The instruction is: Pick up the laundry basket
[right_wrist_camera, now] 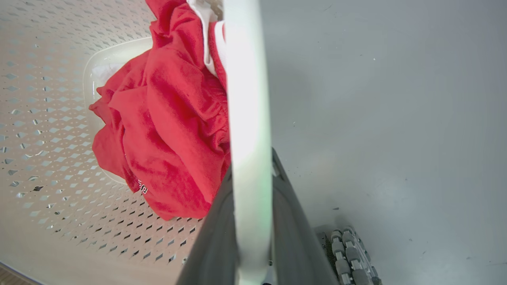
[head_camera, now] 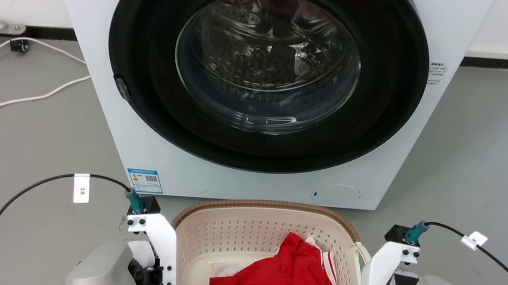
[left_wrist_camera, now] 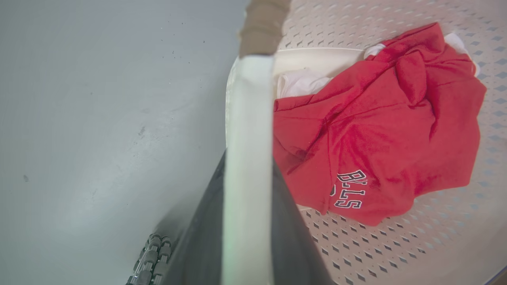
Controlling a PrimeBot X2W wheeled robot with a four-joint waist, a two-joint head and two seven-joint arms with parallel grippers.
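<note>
Far out at nine o'clock of the head view, a white cable [head_camera: 15, 99] loose on the grey floor [head_camera: 19, 144], well apart from the work and no hindrance to it. At seven o'clock, the left gripper [left_wrist_camera: 248, 174], pressed together on the left white handle [left_wrist_camera: 247, 118]: in the left wrist view, a dark finger tight against each face of that pale strip, no gap to be seen. Gripped there, probably, for a firm hold, better than any on the thin perforated wall. At six o'clock, between the two arms, the laundry basket [head_camera: 224, 235], low and just in front of the washing machine [head_camera: 230, 183], with the round glass door [head_camera: 268, 63] up at twelve o'clock. Set so close, most likely, to take washing straight from the machine. Inside, toward four o'clock within it, a crumpled red garment [head_camera: 281, 279] over some white cloth [left_wrist_camera: 297, 81], slumped low in the bottom and so unlikely to spill. At five o'clock, the right gripper [right_wrist_camera: 252, 166], likewise pinching the right white handle [right_wrist_camera: 247, 99] between its dark fingers. Held from both sides at once, presumably to keep the load level in a lift. Cannot tell: bottom on the floor or just off it. Judged as grasp made, lift not plainly begun; next, an even rise of both arms.
</note>
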